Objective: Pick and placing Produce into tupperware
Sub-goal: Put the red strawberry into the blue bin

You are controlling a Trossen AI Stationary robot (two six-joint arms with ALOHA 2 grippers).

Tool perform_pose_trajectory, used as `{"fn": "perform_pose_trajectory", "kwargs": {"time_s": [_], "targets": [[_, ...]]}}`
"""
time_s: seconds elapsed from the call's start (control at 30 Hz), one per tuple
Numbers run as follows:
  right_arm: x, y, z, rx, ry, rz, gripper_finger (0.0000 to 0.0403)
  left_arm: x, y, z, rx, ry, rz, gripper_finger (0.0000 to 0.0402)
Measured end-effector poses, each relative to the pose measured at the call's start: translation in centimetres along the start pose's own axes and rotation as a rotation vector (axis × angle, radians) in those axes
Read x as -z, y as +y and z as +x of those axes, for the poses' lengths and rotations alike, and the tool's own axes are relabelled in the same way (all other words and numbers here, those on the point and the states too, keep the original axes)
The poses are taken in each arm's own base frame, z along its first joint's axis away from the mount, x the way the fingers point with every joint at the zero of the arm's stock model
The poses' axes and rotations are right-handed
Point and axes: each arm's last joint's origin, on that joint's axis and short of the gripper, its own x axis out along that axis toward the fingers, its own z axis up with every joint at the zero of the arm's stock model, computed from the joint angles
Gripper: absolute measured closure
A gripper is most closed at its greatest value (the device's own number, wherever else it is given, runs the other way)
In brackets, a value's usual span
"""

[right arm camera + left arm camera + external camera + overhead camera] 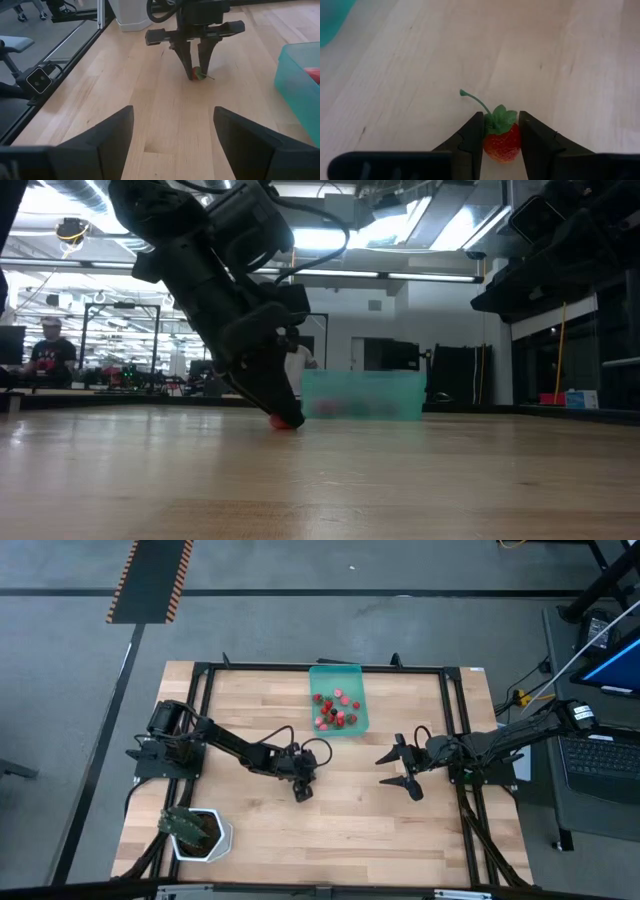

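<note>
A red strawberry (502, 142) with a green top and stalk lies on the wooden table, near the middle. My left gripper (501, 120) is down at the table with its two fingers closed against it; the right wrist view shows the same strawberry (198, 74) between those fingers. The teal tupperware (335, 675) stands at the far middle of the table, with several red and pink fruits (335, 710) in it. My right gripper (398, 775) hovers open to the right of the middle, holding nothing. My left gripper pinches the strawberry's two sides (490, 145) between its fingers, just below the green top. The fingers slant down at it from the table's left. The strawberry (285, 421) rests on the table, stalk pointing away from the gripper.
A white pot with a green plant (200, 833) stands at the near left corner. A black frame runs round the table's edges. Bare wood lies between the strawberry and the tupperware (360, 395). People sit in the room beyond the table.
</note>
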Motion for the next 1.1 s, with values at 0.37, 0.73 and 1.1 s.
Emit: {"fn": "perform_pose_trajectory", "kwargs": {"time_s": [0.37,0.73,1.1], "targets": [[0.1,0.0,0.0,0.001,0.007,-0.001,0.0128,-1.1,-0.5,-2.4,0.085,-0.046,0.074,0.0309],[0.1,0.0,0.0,0.002,0.013,-0.001,0.0128,-2.2,-0.9,-5.4,0.104,-0.118,0.134,0.0309],[0.1,0.0,0.0,0.002,0.013,-0.001,0.0128,-2.3,-1.5,-9.5,0.020,-0.191,0.195,0.0309]]}}
